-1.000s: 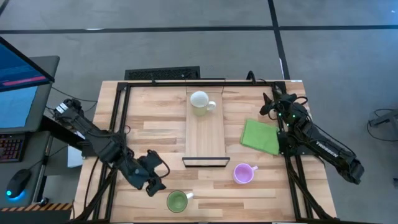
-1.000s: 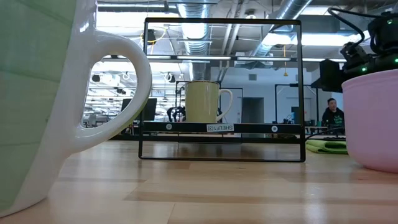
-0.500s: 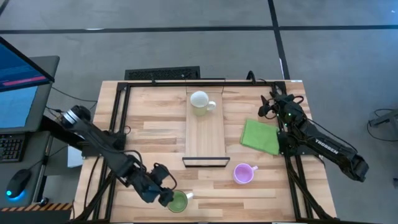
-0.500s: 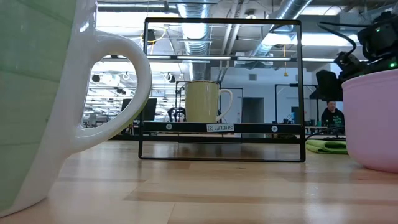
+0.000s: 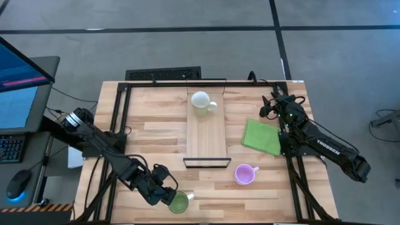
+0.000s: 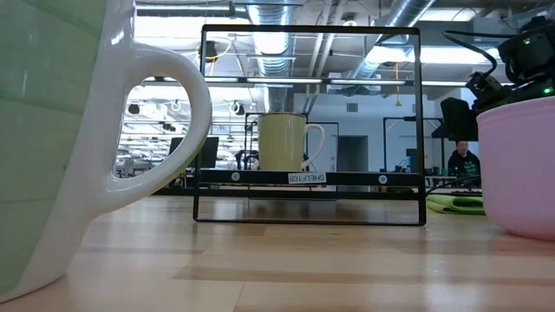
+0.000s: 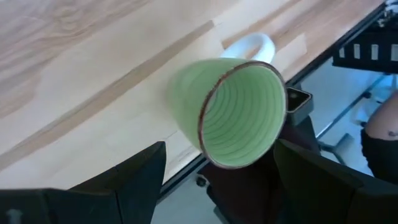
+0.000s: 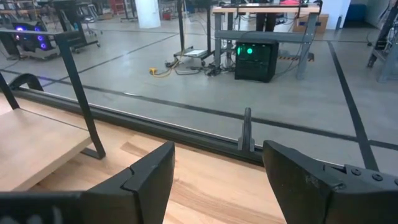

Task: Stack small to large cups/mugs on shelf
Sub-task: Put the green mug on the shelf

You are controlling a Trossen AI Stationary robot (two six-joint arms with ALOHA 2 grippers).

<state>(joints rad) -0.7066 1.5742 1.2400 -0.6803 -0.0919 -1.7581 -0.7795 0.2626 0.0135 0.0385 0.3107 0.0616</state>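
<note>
A green mug (image 5: 179, 202) stands upright on its base at the table's near edge, its white handle toward the right; it fills the low view's left (image 6: 52, 130). My left gripper (image 5: 165, 195) is open just left of it, slanting down. In the left wrist view the mug's rim (image 7: 239, 115) lies ahead of the two fingers; touching does not show. A pale yellow-green mug (image 5: 201, 103) stands at the far end of the shelf (image 5: 206, 140). The purple mug (image 5: 245, 174) stands on the table right of the shelf's near end. My right gripper (image 5: 270, 106) waits open at the far right.
A flat green cloth (image 5: 262, 136) lies on the table right of the shelf. A dark metal frame (image 5: 119, 125) borders the table's left, far and right sides. The shelf's dark lip (image 5: 205, 163) faces the near edge. Bare wood lies between the green and purple mugs.
My left gripper has moved toward the table's near edge and rightward, down toward the green mug, rolling about its own axis as it went. Its fingers now point toward the mug. The mugs have stayed in place.
</note>
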